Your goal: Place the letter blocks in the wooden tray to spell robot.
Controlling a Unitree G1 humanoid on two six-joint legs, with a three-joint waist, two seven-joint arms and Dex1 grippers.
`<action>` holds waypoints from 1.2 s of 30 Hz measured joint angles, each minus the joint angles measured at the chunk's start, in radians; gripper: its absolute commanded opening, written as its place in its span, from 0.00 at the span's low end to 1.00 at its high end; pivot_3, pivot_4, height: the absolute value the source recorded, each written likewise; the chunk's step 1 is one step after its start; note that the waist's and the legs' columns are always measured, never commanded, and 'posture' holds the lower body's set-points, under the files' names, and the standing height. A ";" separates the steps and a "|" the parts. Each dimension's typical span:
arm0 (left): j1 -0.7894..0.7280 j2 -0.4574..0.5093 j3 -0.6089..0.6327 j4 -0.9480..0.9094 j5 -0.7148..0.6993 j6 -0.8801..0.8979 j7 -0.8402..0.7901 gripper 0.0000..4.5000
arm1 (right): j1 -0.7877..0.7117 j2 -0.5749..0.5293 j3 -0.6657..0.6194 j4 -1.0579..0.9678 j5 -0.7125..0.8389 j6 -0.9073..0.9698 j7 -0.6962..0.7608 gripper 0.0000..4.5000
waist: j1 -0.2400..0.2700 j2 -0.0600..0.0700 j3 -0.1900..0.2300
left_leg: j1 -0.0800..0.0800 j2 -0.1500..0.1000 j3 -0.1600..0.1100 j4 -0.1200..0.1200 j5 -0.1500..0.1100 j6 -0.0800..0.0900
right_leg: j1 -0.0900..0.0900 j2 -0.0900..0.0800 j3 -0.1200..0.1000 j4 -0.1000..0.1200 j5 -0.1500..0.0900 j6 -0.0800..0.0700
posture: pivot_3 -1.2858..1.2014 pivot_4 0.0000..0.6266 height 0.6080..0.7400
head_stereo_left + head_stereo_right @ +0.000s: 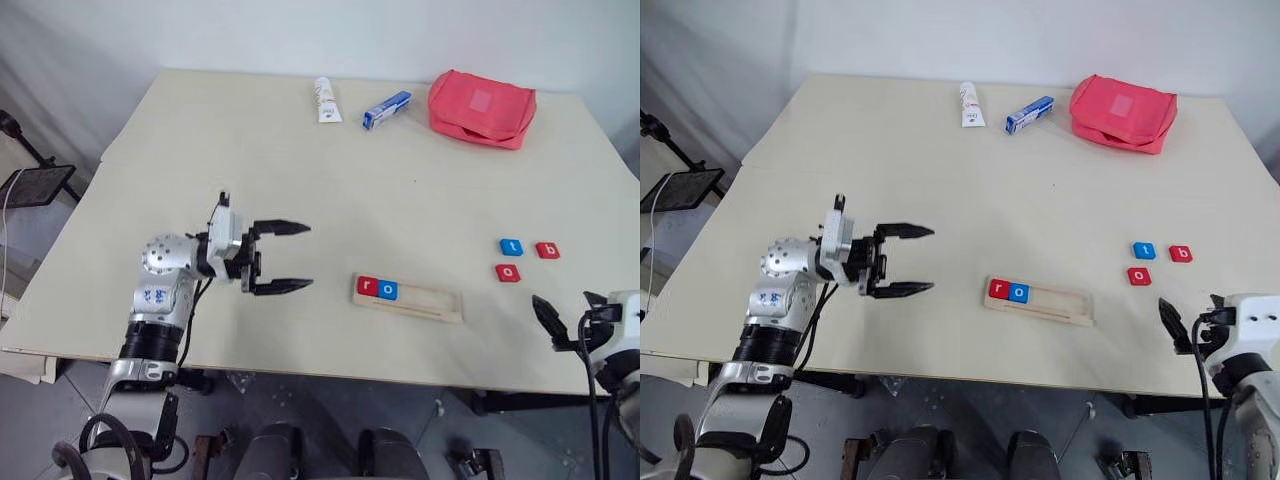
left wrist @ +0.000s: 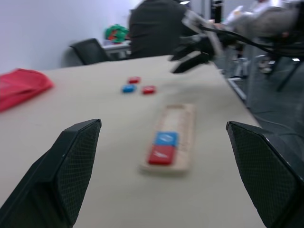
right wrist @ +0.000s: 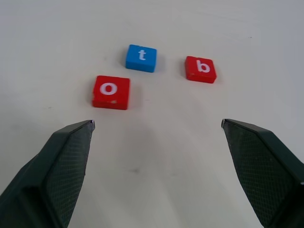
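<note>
So the wooden tray sits near the surface's front edge with red r and blue o at its left end. Blue t, red b and red o lie loose toward the right edge. Left gripper and right gripper both have jaws wide apart, empty.

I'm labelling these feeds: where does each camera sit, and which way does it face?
Left and right eye views: on the head, looking down at the table; left gripper and right gripper show.
Left wrist view: faces across the wooden tray between its open fingers.
Right wrist view: faces the three loose letter blocks between its open fingers.
Shared: all show those blocks.
</note>
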 measured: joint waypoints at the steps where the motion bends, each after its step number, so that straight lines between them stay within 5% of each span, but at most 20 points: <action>1: 0.010 0.000 0.000 0.007 -0.003 -0.020 -0.019 0.99 | -0.008 -0.012 -0.005 0.024 0.000 -0.003 0.015 1.00 | 0.000 0.000 0.000 | 0.000 0.000 0.000 0.000 0.000 0.000 | 0.000 0.000 0.000 0.000 0.000 0.000 | 0.52 0.24 1.00; 16: -0.002 -0.030 -0.010 0.188 -0.015 -0.152 -0.064 0.99 | -0.028 -0.086 -0.049 0.113 0.000 -0.062 0.121 1.00 | 0.001 0.000 0.000 | 0.000 0.000 0.000 0.000 -0.001 0.001 | 0.001 -0.001 -0.002 0.000 0.000 0.000 | 0.52 0.24 1.00; 36: 0.017 -0.037 -0.024 0.141 -0.017 -0.138 -0.063 0.99 | -0.150 -0.123 -0.023 0.130 -0.019 0.010 0.117 1.00 | -0.003 0.000 0.000 | 0.000 -0.001 0.001 0.001 -0.001 0.001 | 0.001 -0.002 -0.002 0.000 0.000 0.000 | 0.52 0.24 1.00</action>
